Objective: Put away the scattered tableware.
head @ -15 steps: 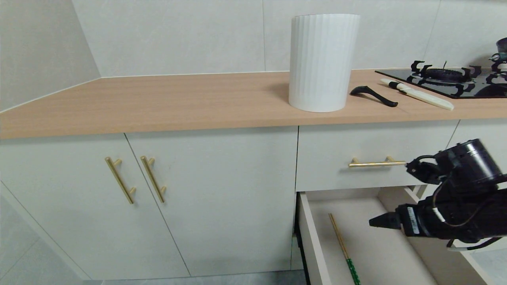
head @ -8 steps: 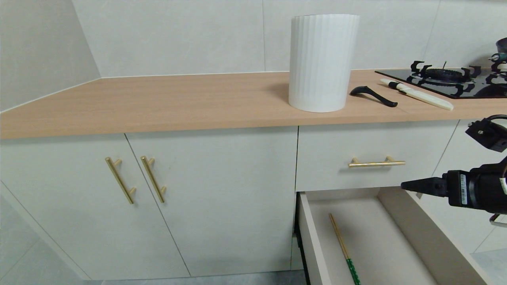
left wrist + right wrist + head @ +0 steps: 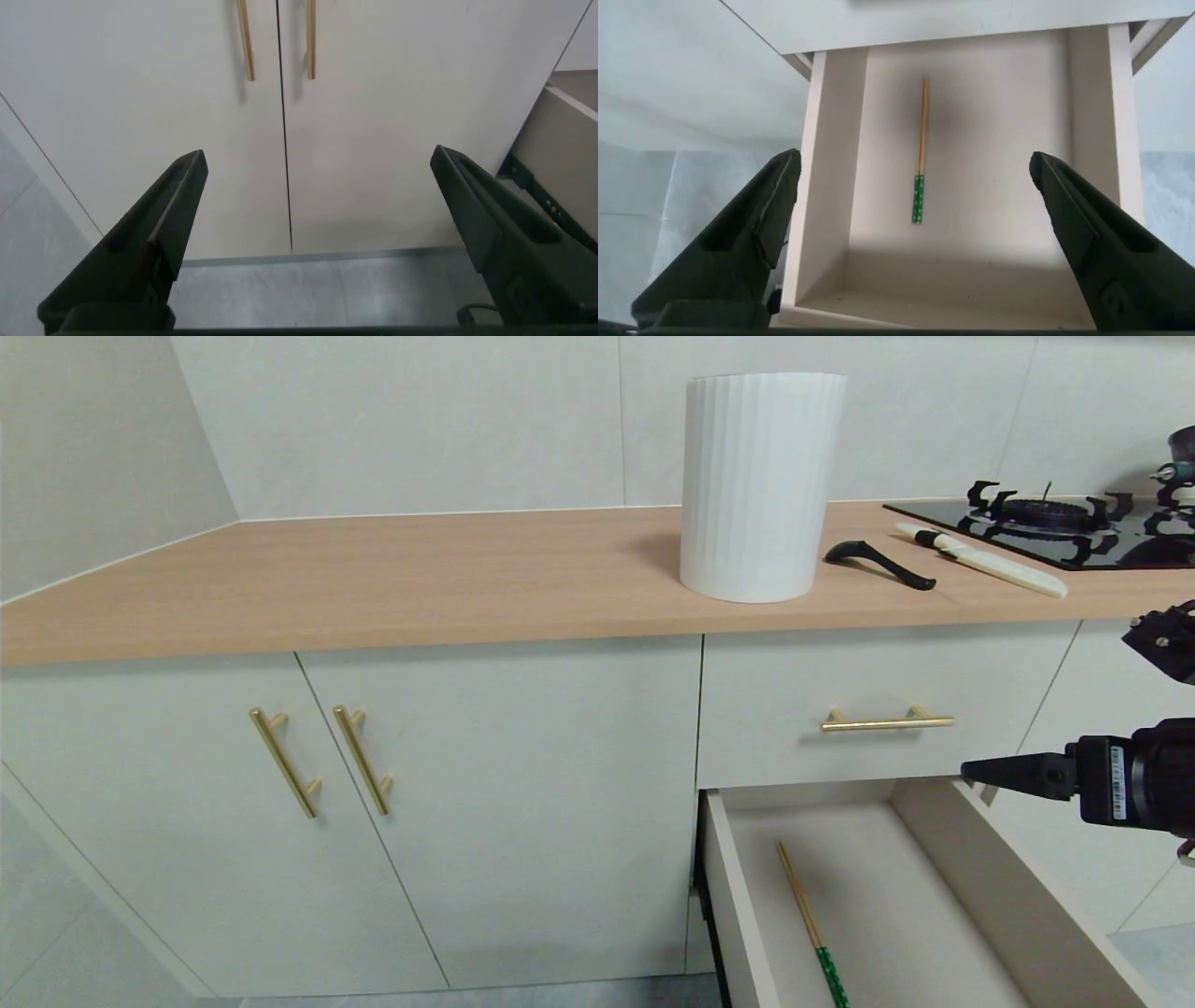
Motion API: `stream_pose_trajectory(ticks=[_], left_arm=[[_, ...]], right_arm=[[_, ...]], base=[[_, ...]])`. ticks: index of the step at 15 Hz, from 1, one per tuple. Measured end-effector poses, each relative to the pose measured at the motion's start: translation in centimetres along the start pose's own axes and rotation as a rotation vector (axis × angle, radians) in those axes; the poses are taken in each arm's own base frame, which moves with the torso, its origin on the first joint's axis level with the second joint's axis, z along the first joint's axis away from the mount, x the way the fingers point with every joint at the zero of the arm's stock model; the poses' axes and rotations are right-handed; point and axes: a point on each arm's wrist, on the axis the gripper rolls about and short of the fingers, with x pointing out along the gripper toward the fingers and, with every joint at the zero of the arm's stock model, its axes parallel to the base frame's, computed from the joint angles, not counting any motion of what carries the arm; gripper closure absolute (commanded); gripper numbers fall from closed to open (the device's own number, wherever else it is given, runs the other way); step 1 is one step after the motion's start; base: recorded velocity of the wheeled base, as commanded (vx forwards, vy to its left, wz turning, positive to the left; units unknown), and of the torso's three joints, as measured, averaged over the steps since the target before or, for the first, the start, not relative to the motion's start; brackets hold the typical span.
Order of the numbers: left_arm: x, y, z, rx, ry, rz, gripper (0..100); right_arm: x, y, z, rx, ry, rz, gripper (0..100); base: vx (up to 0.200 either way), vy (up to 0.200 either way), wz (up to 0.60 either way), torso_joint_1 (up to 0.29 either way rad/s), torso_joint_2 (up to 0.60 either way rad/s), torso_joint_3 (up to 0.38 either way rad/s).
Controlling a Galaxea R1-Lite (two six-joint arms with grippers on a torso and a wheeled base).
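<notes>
drawer: pulled open at the lower right of the head view. the chopsticks already lie flat inside it, near its left wall. risk: it juts out below the arm, so a low swing could strike its right wall.
right claw: released, with its fingers spread wide in the right wrist view and nothing between them. it hangs at the right edge, just above the drawer's right wall. risk: the climb to the counter passes the gold handle of the shut drawer above and the counter's front lip, and too tight a path would clip either.
left claw: released and empty, held low in front of the cabinet doors.
black utensil: still out on the counter, upper right, near the white ribbed canister. risk: a wide reach could knock the canister.
white knife: lies flat between the black utensil and the hob. risk: being thin and low, it may slide under the fingers or skid toward the hob.
change: a second ago the right claw was lower, over the drawer's inside. it has since risen and drawn back toward the right edge. the chopsticks have not moved.
</notes>
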Motion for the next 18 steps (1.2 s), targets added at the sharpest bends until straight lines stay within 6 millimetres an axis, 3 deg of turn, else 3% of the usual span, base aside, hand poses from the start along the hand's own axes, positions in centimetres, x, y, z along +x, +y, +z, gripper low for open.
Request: stream_pose_trajectory(ticks=[3, 18], left_arm=[[0.0, 0.0, 0.0, 0.0, 0.0, 0.0, 0], [0.0, 0.0, 0.02, 0.0, -0.001, 0.0, 0]], right_arm=[[-0.11, 0.0, -0.02, -0.001, -0.004, 0.001, 0], [-0.1, -0.11, -0.46, -0.042, 0.008, -0.002, 0]], base=[[0.0, 0.0, 0.0, 0.087, -0.22, -0.287], [0.0, 0.0, 0.0, 0.17, -0.5, -0.3]])
